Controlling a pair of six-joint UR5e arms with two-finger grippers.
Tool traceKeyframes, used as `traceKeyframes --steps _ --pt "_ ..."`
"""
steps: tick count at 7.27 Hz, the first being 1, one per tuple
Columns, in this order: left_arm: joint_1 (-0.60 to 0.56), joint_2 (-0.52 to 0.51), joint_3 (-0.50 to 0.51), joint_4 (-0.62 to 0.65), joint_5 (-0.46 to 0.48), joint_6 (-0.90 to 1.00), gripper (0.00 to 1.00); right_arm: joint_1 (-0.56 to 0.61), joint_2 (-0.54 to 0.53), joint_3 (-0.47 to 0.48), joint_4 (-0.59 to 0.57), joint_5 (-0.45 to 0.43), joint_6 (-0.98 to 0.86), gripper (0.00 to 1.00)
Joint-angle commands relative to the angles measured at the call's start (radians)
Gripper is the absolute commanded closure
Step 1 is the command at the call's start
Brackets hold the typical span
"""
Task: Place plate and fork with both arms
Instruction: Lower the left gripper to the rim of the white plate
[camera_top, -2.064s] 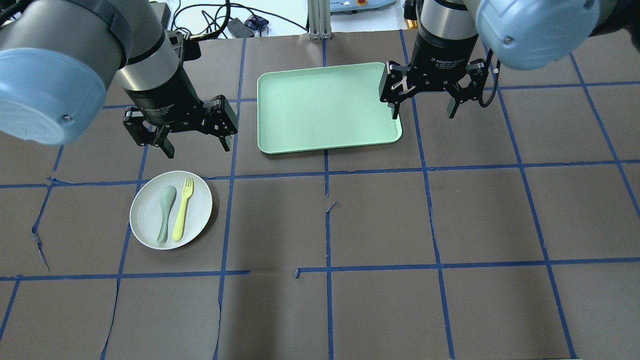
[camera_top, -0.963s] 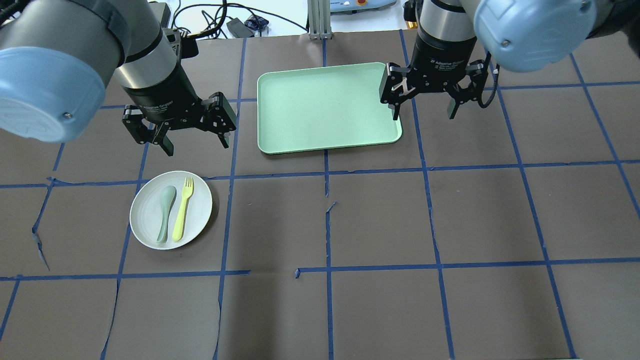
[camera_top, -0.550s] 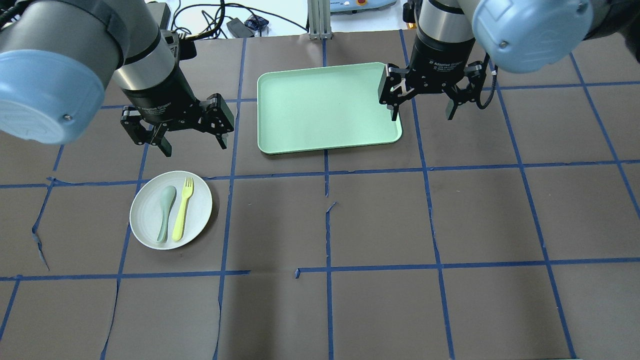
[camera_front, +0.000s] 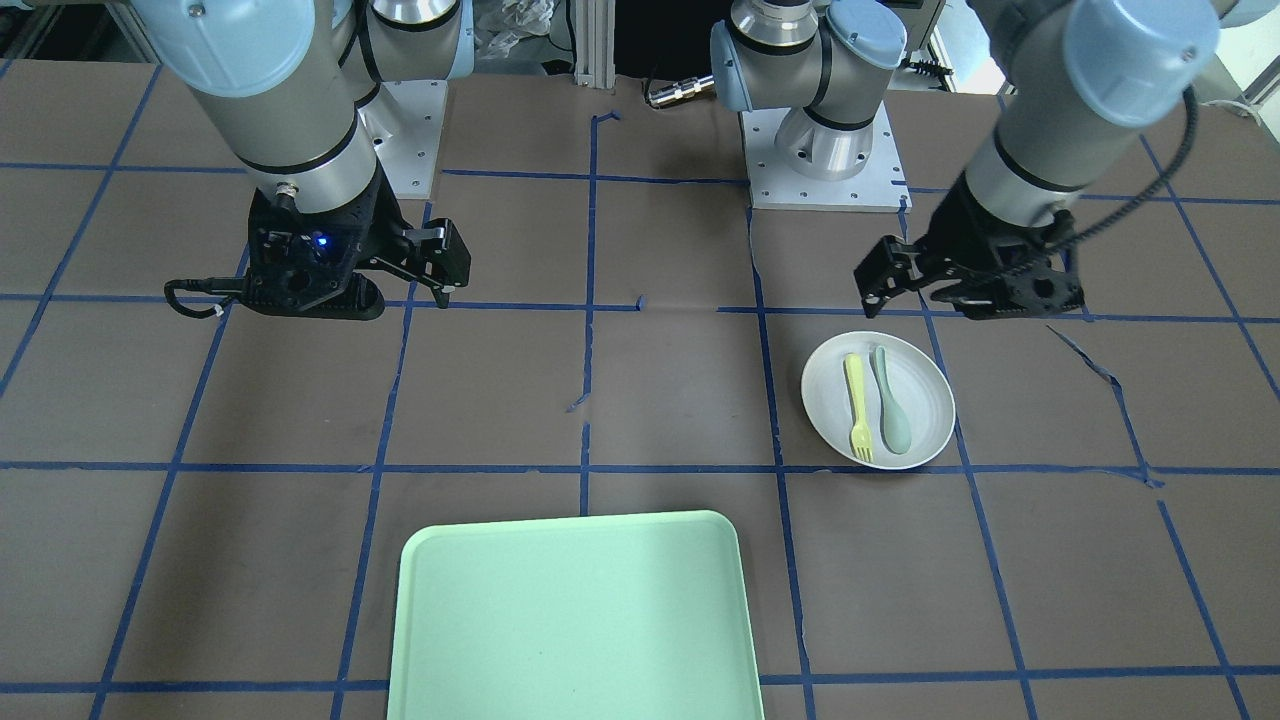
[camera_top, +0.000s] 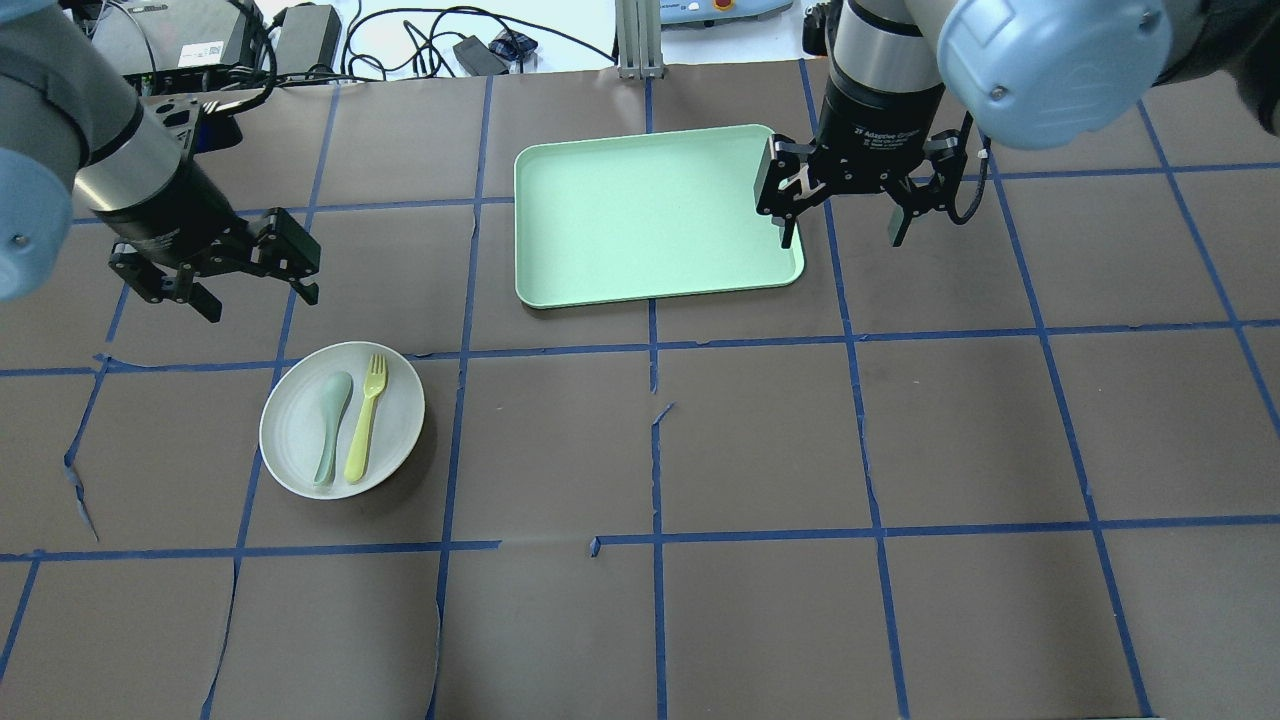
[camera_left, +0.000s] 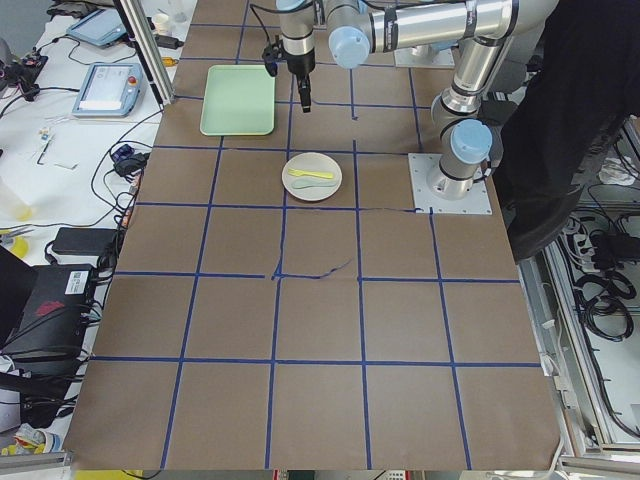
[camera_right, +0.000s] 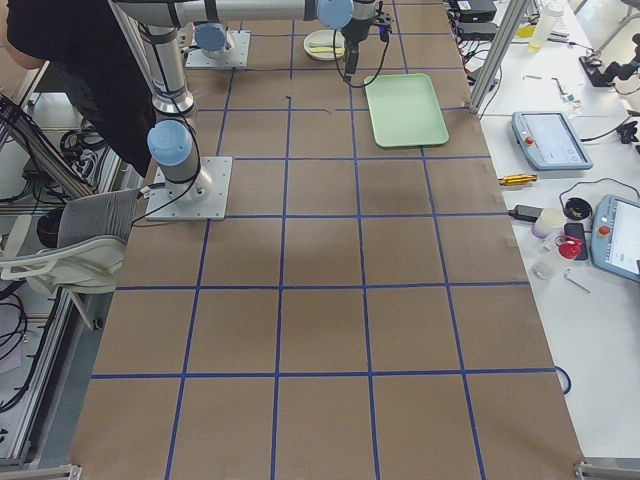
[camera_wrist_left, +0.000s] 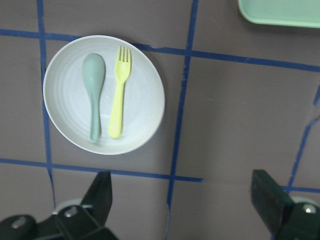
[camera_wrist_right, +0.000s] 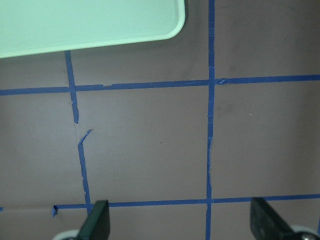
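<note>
The white plate (camera_top: 295, 440) lies on the left of the table with the pale-yellow fork (camera_top: 365, 417) and a grey-green spoon (camera_top: 332, 425) side by side on it. My left gripper (camera_top: 262, 300) hangs open and empty above the table, just beyond the plate's far-left edge. The left wrist view shows the plate (camera_wrist_left: 140, 100), fork (camera_wrist_left: 119, 95) and spoon (camera_wrist_left: 94, 90) ahead of its open fingers (camera_wrist_left: 100, 195). My right gripper (camera_top: 841, 238) is open and empty at the right edge of the mint-green tray (camera_top: 650, 215).
The tray stands at the table's far middle, with nothing on it. The table is brown paper with blue tape lines, torn in places. Cables and devices lie beyond the far edge. In the front-facing view the plate (camera_front: 925, 400) is at the right.
My left arm has swung to the left, taking its open gripper from above the plate's far-right side to its far-left side. The right gripper has barely moved. Plate, fork and spoon are unmoved.
</note>
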Motion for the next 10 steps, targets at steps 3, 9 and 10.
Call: traceKeyframes --steps 3,9,10 --pt "0.21 -0.116 -0.28 0.387 -0.036 0.253 0.0 0.0 0.0 0.003 -0.003 -0.004 0.0 0.0" --pt "0.299 -0.263 -0.305 0.391 -0.1 0.347 0.83 0.002 0.0 0.018 -0.003 -0.001 0.003 0.0" --pt "0.299 -0.263 -0.3 0.382 -0.098 0.346 1.0 0.002 0.0 0.018 -0.003 -0.001 0.003 0.0"
